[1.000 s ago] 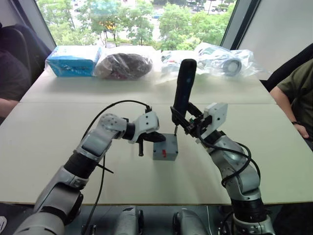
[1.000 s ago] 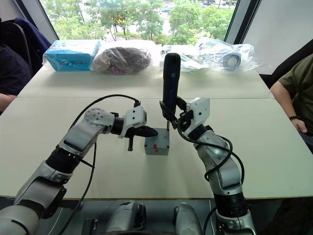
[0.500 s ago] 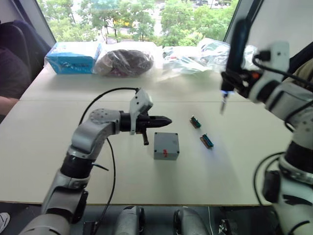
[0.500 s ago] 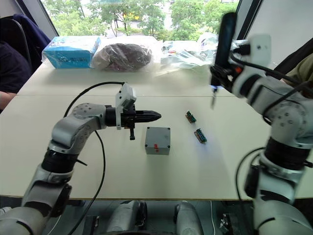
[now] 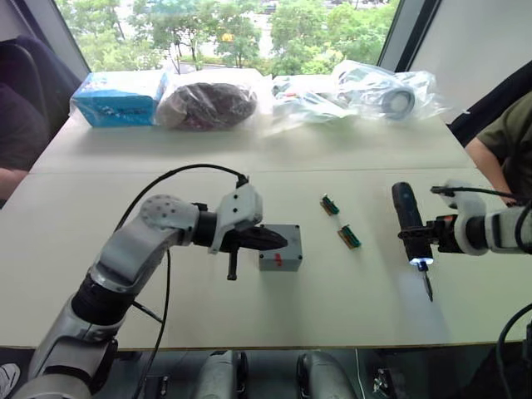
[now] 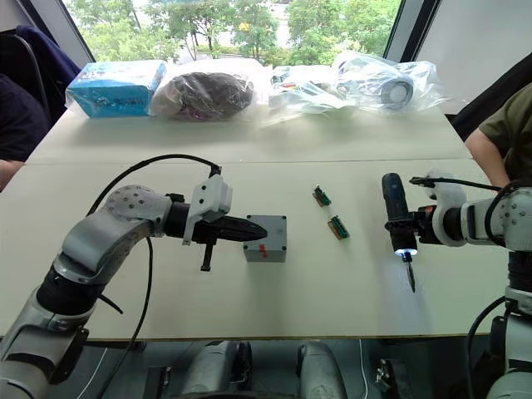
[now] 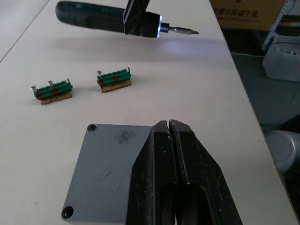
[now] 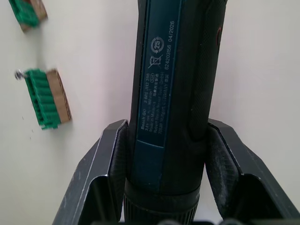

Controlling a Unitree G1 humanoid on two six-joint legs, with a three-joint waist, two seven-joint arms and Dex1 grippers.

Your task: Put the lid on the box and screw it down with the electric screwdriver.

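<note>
The box sits at the centre of the worktop, with the lid seated on top. The left end effector, fingers closed together and holding nothing, rests over the lid. At 3 o'clock from the box, well apart, the right end effector clamps the electric screwdriver, tip lit. Two green terminal blocks lie between.
</note>
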